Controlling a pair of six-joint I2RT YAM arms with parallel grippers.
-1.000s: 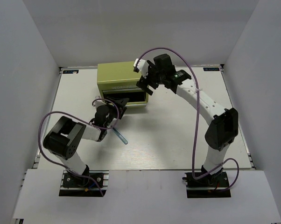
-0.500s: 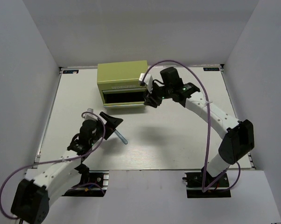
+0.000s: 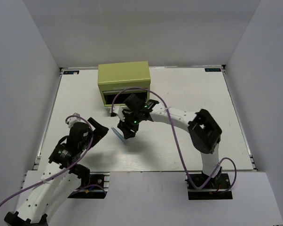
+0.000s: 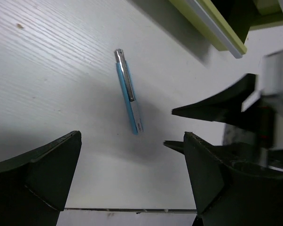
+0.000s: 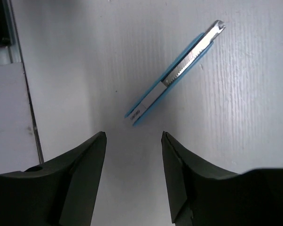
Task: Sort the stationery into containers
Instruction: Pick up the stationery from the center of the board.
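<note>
A thin blue stick with a metal strip (image 3: 119, 135) lies flat on the white table in front of the olive-green cabinet (image 3: 123, 80). The cabinet's lower drawer (image 3: 114, 99) stands open. My right gripper (image 3: 127, 129) is open and empty, hovering right over the stick's near end; the stick (image 5: 174, 75) lies just beyond my right gripper (image 5: 133, 136). My left gripper (image 3: 98, 130) is open and empty, off to the stick's left. In the left wrist view the stick (image 4: 128, 92) lies ahead of my left gripper (image 4: 132, 140). No other sticks are in view.
The right arm's fingers (image 4: 216, 109) reach in from the right in the left wrist view, below the green drawer edge (image 4: 207, 24). White walls enclose the table on three sides. The table's near edge (image 4: 132, 209) lies just below my left fingers.
The right gripper has left the cabinet's drawer and come down over the blue stick. The left arm has drawn back toward the near left, away from the stick.
</note>
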